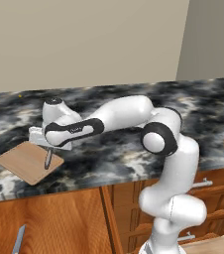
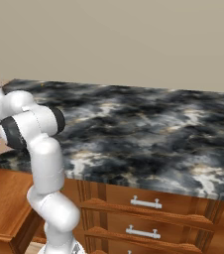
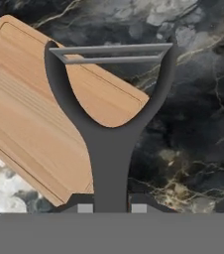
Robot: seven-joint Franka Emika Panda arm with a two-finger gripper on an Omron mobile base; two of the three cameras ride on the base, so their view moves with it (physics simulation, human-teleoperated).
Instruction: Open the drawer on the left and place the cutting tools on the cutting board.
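Note:
My gripper (image 1: 48, 150) is shut on the dark-grey peeler (image 1: 48, 160), which hangs head-down just above the right corner of the light wooden cutting board (image 1: 27, 161) on the counter's left front. In the hand view the peeler (image 3: 111, 134) rises from between the fingertips (image 3: 84, 208), its Y head and blade over the board's corner (image 3: 29, 124) and the marble beside it. Below the counter edge the drawer (image 1: 59, 221) stands open. A grey knife blade (image 1: 19, 240) lies at its left side, with the handle out of frame.
The black marbled counter (image 1: 134, 149) runs right to the wall. Narrow stacked drawers with silver bar handles (image 2: 144, 202) sit under it on the right. The open drawer's wood (image 2: 5, 208) juts out at the lower left beside the arm's base.

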